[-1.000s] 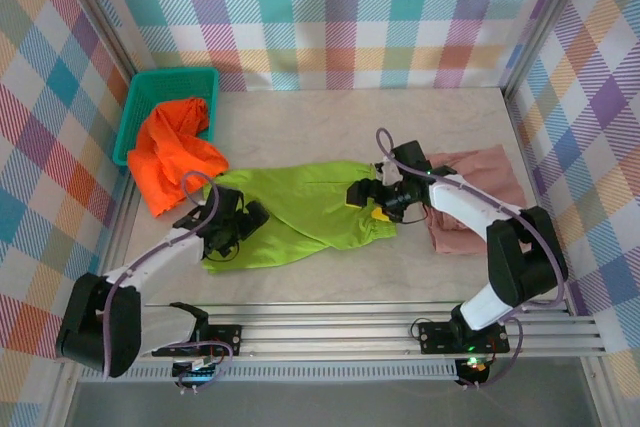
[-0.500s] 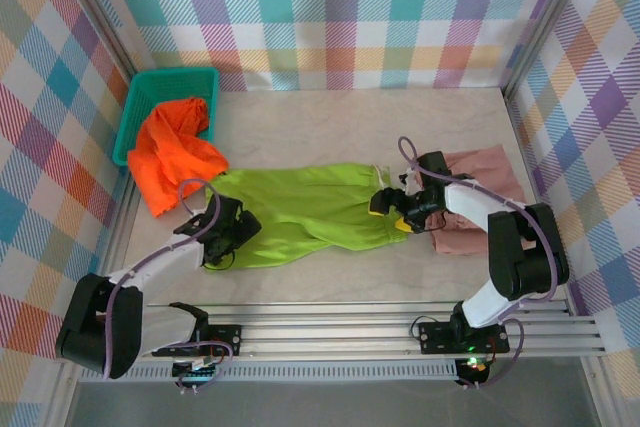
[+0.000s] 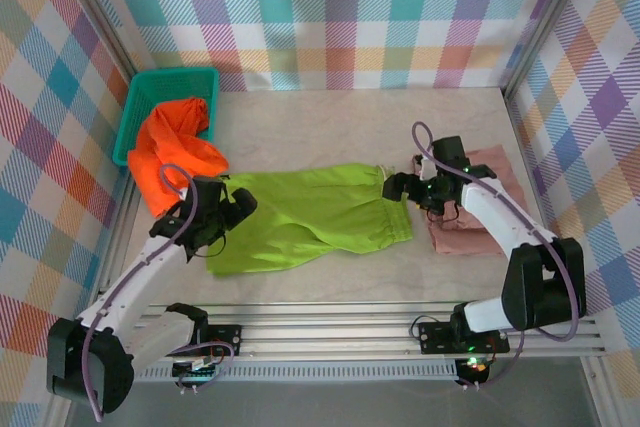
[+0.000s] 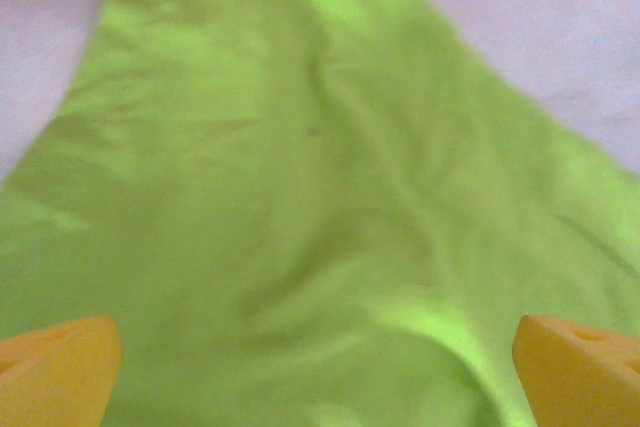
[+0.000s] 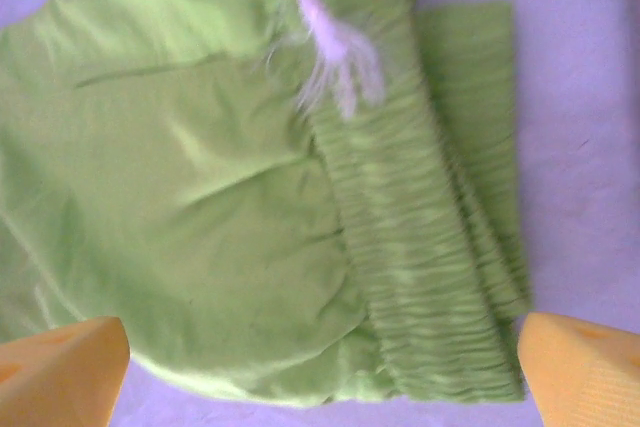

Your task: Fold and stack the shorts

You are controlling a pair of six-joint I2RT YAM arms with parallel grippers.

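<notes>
The lime green shorts (image 3: 310,215) lie spread flat mid-table, with the elastic waistband (image 5: 420,247) and white drawstring (image 5: 330,57) at their right end. My left gripper (image 3: 238,207) hovers open over the left leg end, green cloth (image 4: 300,177) below its yellow fingertips (image 4: 55,367). My right gripper (image 3: 398,187) is open just above the waistband, nothing between its fingertips (image 5: 585,367). The dusty pink shorts (image 3: 480,202) lie folded at the right, under the right arm. The bright orange shorts (image 3: 170,152) spill crumpled out of the basket.
A teal mesh basket (image 3: 165,87) stands at the back left against the plaid wall. Bare table (image 3: 330,127) lies behind the green shorts. An aluminium rail (image 3: 350,332) runs along the near edge by the arm bases.
The right gripper moved right, toward the pink shorts, and opened slightly wider. The left gripper shifted up and to the left, staying open.
</notes>
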